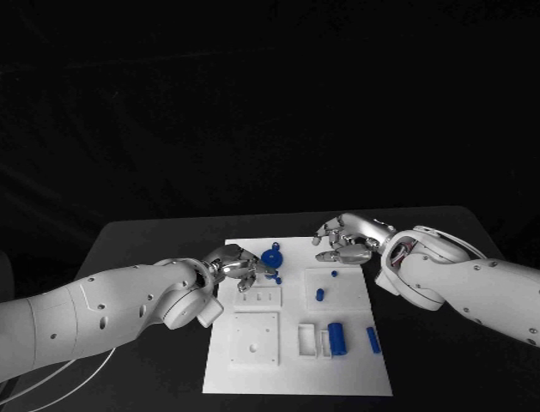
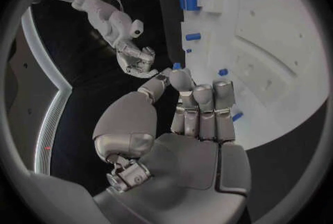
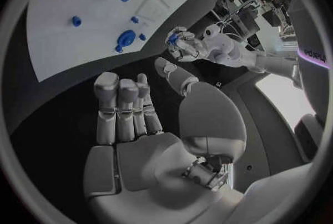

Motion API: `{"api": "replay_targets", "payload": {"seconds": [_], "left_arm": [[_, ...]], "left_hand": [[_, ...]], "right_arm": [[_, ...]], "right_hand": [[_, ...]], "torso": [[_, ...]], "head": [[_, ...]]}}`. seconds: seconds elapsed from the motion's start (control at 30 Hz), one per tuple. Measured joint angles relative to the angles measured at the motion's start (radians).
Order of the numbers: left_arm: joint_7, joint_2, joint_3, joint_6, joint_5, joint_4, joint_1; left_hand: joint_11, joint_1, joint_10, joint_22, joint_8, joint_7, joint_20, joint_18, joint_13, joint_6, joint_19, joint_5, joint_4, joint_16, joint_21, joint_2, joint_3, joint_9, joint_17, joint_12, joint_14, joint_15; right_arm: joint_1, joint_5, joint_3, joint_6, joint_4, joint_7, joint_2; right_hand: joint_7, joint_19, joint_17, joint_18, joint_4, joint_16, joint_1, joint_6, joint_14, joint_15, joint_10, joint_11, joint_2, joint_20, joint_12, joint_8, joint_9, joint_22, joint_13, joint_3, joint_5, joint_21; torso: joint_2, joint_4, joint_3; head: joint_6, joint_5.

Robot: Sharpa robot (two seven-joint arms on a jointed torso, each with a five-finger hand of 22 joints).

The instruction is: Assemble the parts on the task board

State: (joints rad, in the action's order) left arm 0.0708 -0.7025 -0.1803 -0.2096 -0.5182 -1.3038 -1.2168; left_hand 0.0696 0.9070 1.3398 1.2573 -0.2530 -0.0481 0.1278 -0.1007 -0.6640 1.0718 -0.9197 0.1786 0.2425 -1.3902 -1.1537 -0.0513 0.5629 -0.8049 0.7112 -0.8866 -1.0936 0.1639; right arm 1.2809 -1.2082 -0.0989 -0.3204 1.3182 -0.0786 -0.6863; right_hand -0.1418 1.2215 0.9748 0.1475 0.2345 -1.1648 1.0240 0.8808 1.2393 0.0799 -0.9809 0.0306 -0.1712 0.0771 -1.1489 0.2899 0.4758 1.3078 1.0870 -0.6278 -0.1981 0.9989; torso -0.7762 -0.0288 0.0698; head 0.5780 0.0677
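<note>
The left hand (image 1: 235, 263) sits at the left edge of the task board (image 1: 300, 378), near its far end, fingers curled together around a small blue part (image 3: 172, 39); in the right wrist view the blue piece shows pinched at the fingertips. In its own wrist view the fingers (image 2: 202, 103) stand side by side with the thumb bent toward them, and a bit of blue peeks out at the tips. The left arm comes in low across the desk (image 1: 146, 236) from the near left.

The right hand (image 1: 348, 239) hovers at the board's far right corner, fingers over the white board, loosely bent and apart, holding nothing; its wrist view shows the fingers (image 3: 122, 106) together in a row with the thumb set off to the side and an empty palm. The right arm reaches in from the near right, elbow raised.

On the board, a round blue part with a stub (image 1: 274, 256) lies just beside the left hand's fingertips. A small blue peg (image 1: 334, 273) and a short blue cylinder (image 1: 320, 294) sit on the raised square plate (image 1: 348, 292) right of centre. Nearer the robot, a larger blue cylinder (image 1: 336, 336) lies against a white bracket (image 1: 308, 338), with a slim blue bar (image 1: 373, 340) just to its right. A white square block (image 1: 255, 338) with a small hole lies at the near left.
</note>
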Motion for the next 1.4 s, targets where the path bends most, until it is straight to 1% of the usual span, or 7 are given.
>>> {"api": "replay_targets", "payload": {"seconds": [0.07, 0.2, 0.33, 0.5, 0.7, 1.07, 1.4], "left_arm": [[-0.040, 0.004, -0.003, -0.039, -0.020, 0.002, -0.001], [-0.108, 0.011, -0.006, -0.099, -0.058, 0.002, -0.001], [-0.187, 0.016, -0.015, -0.158, -0.111, -0.005, -0.002], [-0.287, 0.024, -0.039, -0.213, -0.206, -0.010, -0.004], [-0.373, 0.035, -0.061, -0.258, -0.307, -0.008, -0.006], [-0.420, 0.068, -0.060, -0.296, -0.377, 0.013, -0.005], [-0.429, 0.090, -0.060, -0.308, -0.415, 0.023, -0.001]], "left_hand": [[0.011, 0.015, 0.011, 0.001, 0.000, 0.000, 0.003, 0.000, 0.001, 0.000, -0.021, 0.042, 0.000, -0.004, -0.009, 0.016, 0.000, 0.000, -0.002, 0.000, -0.005, -0.005], [0.022, 0.025, 0.033, 0.002, -0.002, -0.002, 0.011, 0.001, 0.004, 0.002, -0.041, 0.062, -0.002, -0.005, -0.016, 0.036, 0.002, 0.007, -0.004, 0.000, -0.013, -0.012], [0.027, 0.023, 0.049, 0.001, -0.006, -0.006, 0.015, 0.008, 0.004, 0.008, -0.050, 0.099, -0.005, -0.009, -0.017, 0.053, 0.005, 0.009, -0.004, 0.000, -0.020, -0.008], [0.036, 0.022, 0.065, 0.005, -0.013, -0.007, 0.022, 0.009, -0.002, 0.018, -0.063, 0.165, -0.005, -0.020, -0.031, 0.068, 0.005, 0.011, 0.001, -0.008, -0.036, -0.003], [0.044, 0.018, 0.077, 0.011, -0.034, -0.005, 0.024, 0.009, -0.014, 0.024, -0.073, 0.216, -0.005, -0.040, -0.039, 0.090, 0.005, 0.008, 0.011, -0.030, -0.045, 0.002], [0.047, 0.016, 0.082, 0.019, -0.062, -0.003, 0.031, 0.015, -0.032, 0.029, -0.087, 0.243, -0.005, -0.066, -0.054, 0.104, 0.005, -0.004, 0.023, -0.064, -0.052, 0.006], [0.051, 0.016, 0.085, 0.021, -0.069, -0.003, 0.031, 0.001, -0.037, 0.029, -0.087, 0.244, -0.004, -0.070, -0.058, 0.104, 0.004, -0.004, 0.026, -0.075, -0.056, 0.009]], "right_arm": [[0.002, 0.017, 0.013, -0.006, -0.027, 0.000, 0.002], [0.007, 0.046, 0.039, -0.014, -0.077, 0.000, 0.004], [0.016, 0.070, 0.050, -0.024, -0.130, -0.001, 0.004], [0.028, 0.096, 0.058, -0.032, -0.187, -0.002, 0.007], [0.034, 0.117, 0.061, -0.037, -0.234, -0.002, 0.017], [0.035, 0.131, 0.061, -0.037, -0.245, -0.002, 0.029], [0.035, 0.135, 0.062, -0.037, -0.239, -0.002, 0.031]], "right_hand": [[-0.001, 0.000, 0.000, 0.000, -0.004, 0.000, 0.000, -0.001, 0.000, 0.000, 0.000, 0.000, 0.000, 0.000, 0.000, 0.000, 0.000, 0.000, 0.000, 0.001, -0.007, 0.000], [-0.001, 0.000, 0.000, 0.000, -0.007, 0.000, 0.000, -0.001, 0.000, 0.000, 0.000, 0.000, 0.000, 0.000, 0.000, 0.000, 0.000, 0.000, -0.002, -0.002, -0.019, -0.004], [-0.001, 0.000, 0.000, 0.000, -0.008, 0.000, -0.004, -0.002, 0.000, 0.000, 0.000, 0.000, -0.004, 0.000, 0.000, 0.000, 0.000, 0.000, -0.003, 0.000, -0.027, -0.004], [0.000, 0.000, 0.001, 0.000, -0.010, 0.000, -0.004, -0.004, -0.001, -0.001, 0.003, 0.003, -0.004, 0.000, 0.000, -0.004, 0.000, 0.000, -0.004, 0.001, -0.035, -0.004], [-0.002, 0.000, 0.001, 0.000, -0.013, 0.000, -0.004, -0.006, -0.002, -0.002, 0.003, 0.003, -0.004, 0.000, -0.004, -0.004, 0.001, 0.000, -0.006, -0.002, -0.046, -0.004], [-0.001, 0.000, 0.002, 0.000, -0.015, 0.000, -0.005, -0.009, -0.002, -0.002, 0.003, 0.003, -0.005, 0.000, -0.004, -0.007, 0.003, 0.000, -0.009, 0.001, -0.061, -0.004], [-0.001, 0.000, 0.003, 0.000, -0.018, 0.000, -0.008, -0.009, -0.002, -0.002, 0.003, 0.003, -0.008, 0.000, -0.004, -0.007, 0.004, 0.000, -0.011, 0.004, -0.077, -0.004]], "torso": [[0.000, -0.0001, 0.0007], [0.000, 0.0000, 0.0012], [0.000, 0.0002, 0.0014], [0.001, -0.0003, 0.0018], [0.003, -0.0005, 0.0024], [0.006, -0.0011, 0.0055], [0.004, -0.0021, 0.0055]], "head": [[0.001, 0.001], [0.003, 0.002], [0.008, 0.003], [0.014, 0.005], [0.020, 0.007], [0.031, 0.012], [0.038, 0.013]]}}
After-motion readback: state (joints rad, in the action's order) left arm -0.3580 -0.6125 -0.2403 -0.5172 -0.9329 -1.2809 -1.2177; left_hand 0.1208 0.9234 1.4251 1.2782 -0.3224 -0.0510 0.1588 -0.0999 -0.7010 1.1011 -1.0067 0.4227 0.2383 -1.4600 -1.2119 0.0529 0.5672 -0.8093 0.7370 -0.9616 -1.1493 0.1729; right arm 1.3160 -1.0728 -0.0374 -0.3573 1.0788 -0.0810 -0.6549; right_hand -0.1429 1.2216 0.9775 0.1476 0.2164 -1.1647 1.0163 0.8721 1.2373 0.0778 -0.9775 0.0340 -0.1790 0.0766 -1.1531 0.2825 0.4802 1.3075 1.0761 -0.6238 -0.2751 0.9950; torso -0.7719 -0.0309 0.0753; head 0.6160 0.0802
